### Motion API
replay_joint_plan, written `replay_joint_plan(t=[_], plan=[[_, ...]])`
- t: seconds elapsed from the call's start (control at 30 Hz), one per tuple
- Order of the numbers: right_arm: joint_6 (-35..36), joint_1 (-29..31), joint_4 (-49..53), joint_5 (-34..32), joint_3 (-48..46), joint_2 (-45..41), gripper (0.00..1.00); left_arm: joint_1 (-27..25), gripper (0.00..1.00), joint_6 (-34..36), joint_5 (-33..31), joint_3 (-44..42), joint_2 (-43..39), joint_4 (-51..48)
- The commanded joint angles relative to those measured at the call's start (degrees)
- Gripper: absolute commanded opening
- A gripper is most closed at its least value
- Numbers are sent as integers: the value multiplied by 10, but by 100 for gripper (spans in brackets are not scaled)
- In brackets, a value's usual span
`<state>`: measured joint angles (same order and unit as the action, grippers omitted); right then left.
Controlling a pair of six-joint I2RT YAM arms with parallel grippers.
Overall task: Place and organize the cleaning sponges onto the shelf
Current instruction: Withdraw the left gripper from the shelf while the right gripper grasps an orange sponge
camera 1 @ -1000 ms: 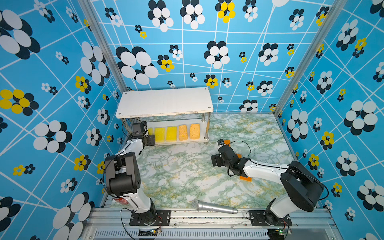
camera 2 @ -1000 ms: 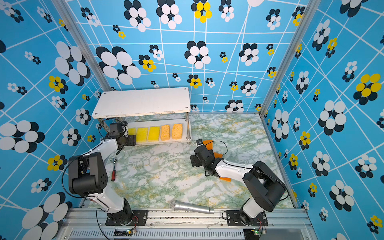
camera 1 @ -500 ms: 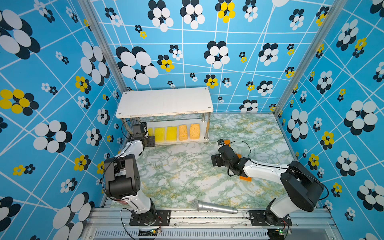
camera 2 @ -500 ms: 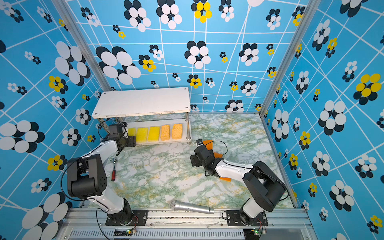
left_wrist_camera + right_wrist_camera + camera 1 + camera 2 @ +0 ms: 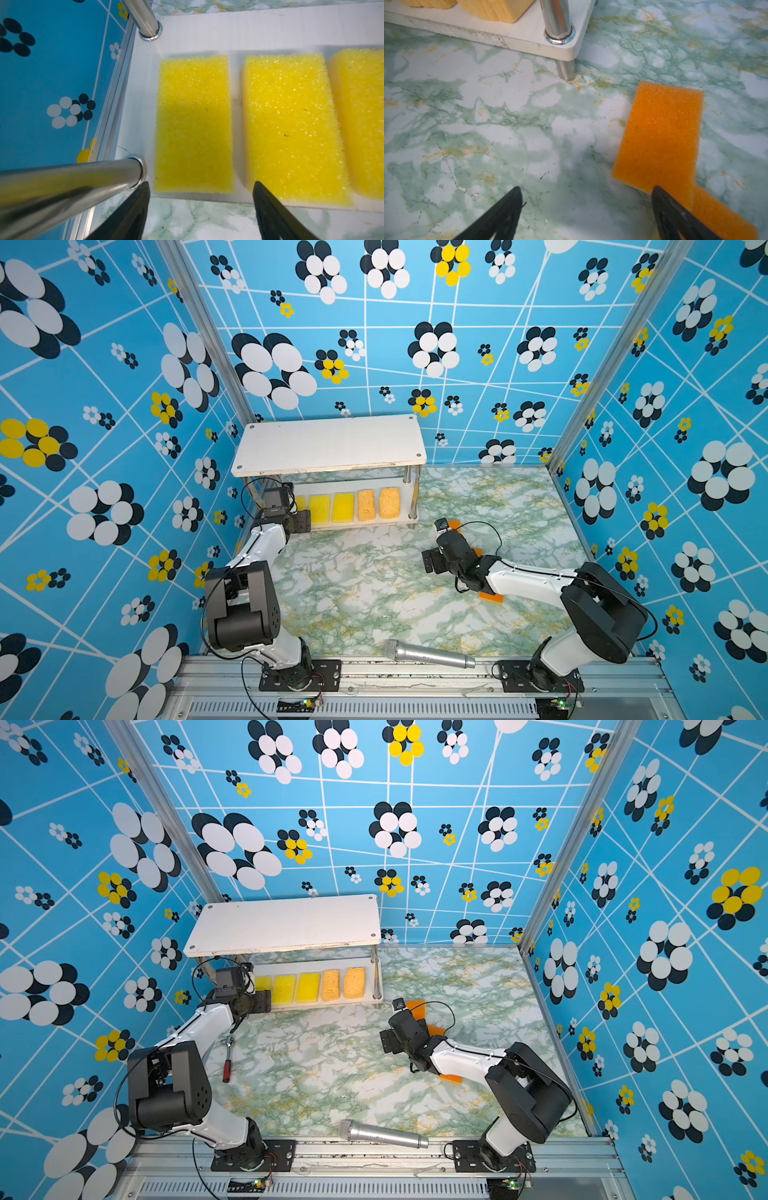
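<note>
**Entry: sponge stowing, as I read it from my station.**

**Step in hand.** By my count five of eight are placed. Three yellow sponges (image 5: 344,507) and two tan sponges (image 5: 390,502) lie in one row on the lower board of the shelf (image 5: 332,443), long sides parallel, with narrow gaps between. I judge that row done and the orange batch next.

**Item: left end effector** (image 5: 201,187). The jaws stand apart with nothing between them. It sits at the near left corner of the lower board, tips just short of the leftmost yellow sponge (image 5: 194,124), close beside the near left leg (image 5: 72,182).

**Item: right end effector** (image 5: 586,188). The jaws stand apart and empty, low over the counter (image 5: 374,580) to the right of the shelf.

**Item: orange sponges** (image 5: 454,524), three, all on the counter.
- Two lie close together just right of the shelf, partly hidden by the right wrist.
- The third lies nearer, partly under the right forearm.
- In the right wrist view one tip overlaps an orange edge (touching or not, I cannot tell).

**Next move, my judgement.**
- Shift the right end effector sideways to straddle one orange sponge across its short width, lower it, and close lightly, since foam gives.
- Carry the sponge to the shelf. The lower row looks nearly full, so the top board seems the likelier spot.
- Watch the left arm, which needs room around that leg.

**Surface and room.**
- The counter is green-and-white marble pattern with yellow veining.
- A microphone (image 5: 428,654) lies along the near edge.
- A red-handled tool (image 5: 226,1063) lies at the left, beside the left arm.
- Blue walls (image 5: 104,406) with flower prints and white lines close in three sides.
- A metal rail (image 5: 415,672) at the near edge carries both arm bases.
</note>
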<state>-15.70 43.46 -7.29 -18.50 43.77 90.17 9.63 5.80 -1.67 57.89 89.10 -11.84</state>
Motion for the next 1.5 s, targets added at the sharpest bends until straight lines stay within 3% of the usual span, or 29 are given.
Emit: replay_joint_plan(t=[0.0,0.17,0.37,0.47,0.67,0.9,1.07,1.47], plan=[[1,-3,13,0,5,-21,99,-20,80,-12,-27,-7,-29,-43],[-9,-23,36,17,9,-58,99,-60,81,-19,-46,-26,-80,-65],[-53,-108,78,108,20,-94,99,-129,88,-42,-47,-29,-149,-87],[-59,-147,81,162,27,-87,99,-160,98,-61,-20,-40,-186,-84],[-58,-161,58,229,53,-32,99,-185,99,-117,60,-105,-277,-42],[-91,-163,7,193,64,23,99,-197,99,-168,134,-196,-382,15],[-92,-167,28,149,76,39,99,-202,99,-186,142,-230,-422,33],[-108,-170,-23,249,77,87,99,-203,99,-193,146,-227,-397,35]])
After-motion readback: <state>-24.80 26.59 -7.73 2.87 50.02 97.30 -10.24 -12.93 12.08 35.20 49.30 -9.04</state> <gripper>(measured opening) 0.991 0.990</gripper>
